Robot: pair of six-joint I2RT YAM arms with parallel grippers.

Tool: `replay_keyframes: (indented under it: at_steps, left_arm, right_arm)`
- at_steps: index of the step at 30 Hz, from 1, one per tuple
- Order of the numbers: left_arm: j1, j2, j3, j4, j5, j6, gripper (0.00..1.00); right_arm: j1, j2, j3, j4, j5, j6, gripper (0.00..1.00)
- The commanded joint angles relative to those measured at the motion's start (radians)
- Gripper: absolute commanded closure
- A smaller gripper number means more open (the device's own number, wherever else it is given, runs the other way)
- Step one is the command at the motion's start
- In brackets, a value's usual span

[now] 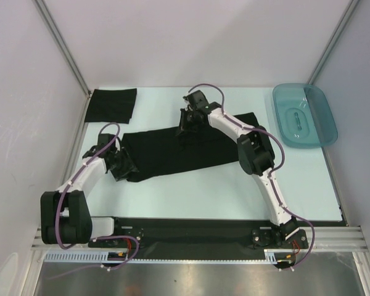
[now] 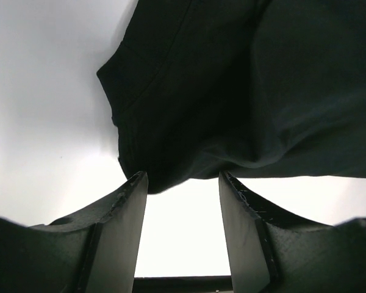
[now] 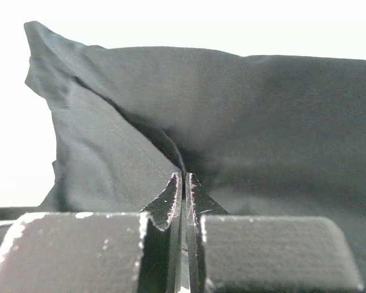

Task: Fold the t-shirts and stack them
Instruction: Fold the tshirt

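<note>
On the table (image 1: 191, 197), mid-surface: 1 black t-shirt (image 1: 172, 151), drawn into a long band running left to right. A 2nd shirt (image 1: 111, 105), already folded square, sits at the far left corner, well apart. The teal tray (image 1: 320, 117) at the far right plays no part.

Risks, as I judge them:
- Only 1 point of the band is gripped. If the right arm lifts or drags now, the free left end could trail, skew the band and bunch the fold.
- The pinch sits at the very fingertips. Soft cloth could slip out mid-lift and the fold would drop open.
- The pinch may have caught only the top layer, so the layers could peel apart.
- The left fingers could nudge the corner away instead of catching it.

Right gripper (image 3: 183, 177): at the band's far edge, jaws pressed together with no gap showing. Creases run into the tips, so it seems to hold a thin pinch of the t-shirt.

Left gripper (image 2: 182, 176): at the band's left end, jaws partly open, holding nothing. The shirt's corner hangs just ahead of the tips; whether it touches them I cannot tell.
</note>
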Motion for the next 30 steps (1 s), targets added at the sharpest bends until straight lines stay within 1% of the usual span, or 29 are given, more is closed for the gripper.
replay_keyframes:
  at_steps: [1, 6, 11, 14, 18, 21, 23, 24, 25, 27, 28, 30]
  left_arm:
    - [0.008, 0.030, -0.015, 0.048, 0.014, -0.017, 0.45]
    - [0.006, 0.078, -0.015, 0.056, 0.015, -0.023, 0.46]
    - [0.006, 0.124, -0.007, 0.057, 0.015, -0.026, 0.46]
    - [0.006, 0.125, -0.001, 0.047, -0.006, -0.027, 0.47]
    - [0.006, 0.112, 0.011, 0.017, -0.040, -0.030, 0.47]
    - [0.006, 0.107, 0.013, 0.002, -0.036, -0.034, 0.47]
    - [0.006, 0.092, 0.005, 0.005, -0.028, -0.037, 0.50]
    - [0.006, 0.084, -0.004, 0.007, -0.028, -0.037, 0.51]
    - [0.006, 0.076, -0.007, 0.008, -0.023, -0.038, 0.53]
    - [0.008, 0.040, -0.016, 0.016, -0.013, -0.038, 0.52]
    - [0.008, 0.026, -0.018, 0.016, -0.014, -0.038, 0.51]
    - [0.008, 0.004, -0.013, 0.014, -0.026, -0.027, 0.48]
  right_arm:
    - [-0.022, -0.112, -0.022, 0.074, 0.027, 0.020, 1.00]
    - [-0.024, -0.153, -0.091, 0.125, 0.058, -0.009, 1.00]
    - [-0.039, -0.092, -0.078, 0.090, 0.029, -0.014, 1.00]
    - [-0.042, -0.052, -0.065, 0.061, 0.017, -0.025, 1.00]
    - [-0.048, -0.034, -0.060, 0.013, 0.035, -0.040, 0.94]
    - [-0.054, -0.031, -0.049, -0.015, 0.047, -0.074, 0.89]
    - [-0.062, -0.015, -0.014, -0.048, 0.041, -0.091, 0.78]
    - [-0.068, -0.005, 0.000, -0.062, 0.035, -0.095, 0.68]
    - [-0.071, -0.003, 0.011, -0.074, 0.035, -0.097, 0.63]
    - [-0.071, -0.015, 0.014, -0.087, 0.043, -0.111, 0.54]
    - [-0.070, -0.032, 0.012, -0.088, 0.047, -0.117, 0.47]
    - [-0.068, -0.047, 0.017, -0.113, 0.066, -0.140, 0.42]
